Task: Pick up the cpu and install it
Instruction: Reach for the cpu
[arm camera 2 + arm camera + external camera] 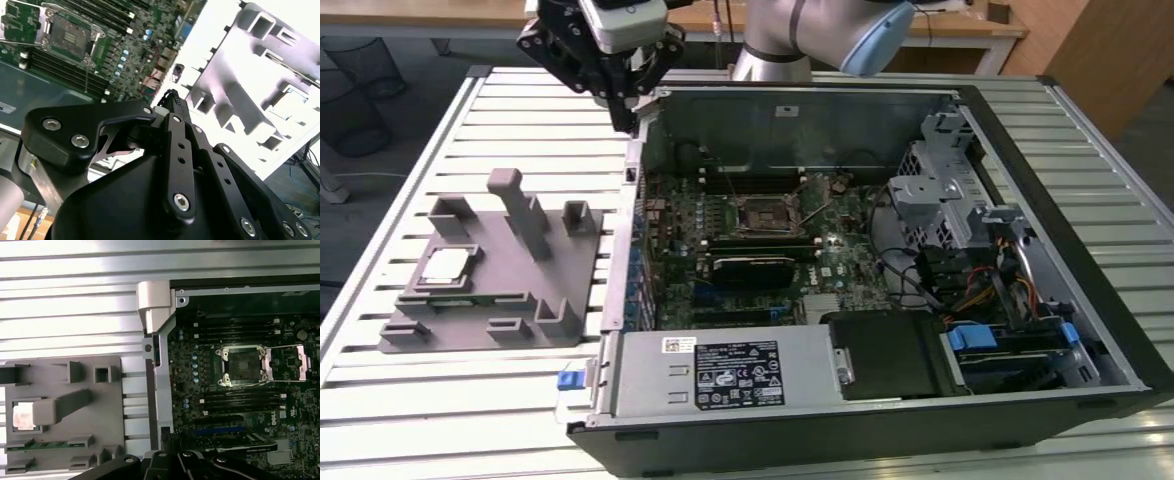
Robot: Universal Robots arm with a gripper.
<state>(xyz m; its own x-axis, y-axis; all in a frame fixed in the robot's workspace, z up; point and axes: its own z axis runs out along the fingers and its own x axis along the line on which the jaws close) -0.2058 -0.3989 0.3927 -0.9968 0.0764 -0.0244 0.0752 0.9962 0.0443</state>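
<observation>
The cpu point(444, 264) lay flat in a recess of the grey fixture point(520, 305) on the bench point(454, 400), likely nested there for a clean pick, while the jaws, pinched together and empty, hung well apart over a corner of the open computer case point(854, 125).

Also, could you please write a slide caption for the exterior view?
Hand above a corner of the open computer case; cpu lying in the grey fixture.

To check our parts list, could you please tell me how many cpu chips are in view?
1: the cpu sits in the grey fixture beside the open computer case; others may be hidden.
</observation>
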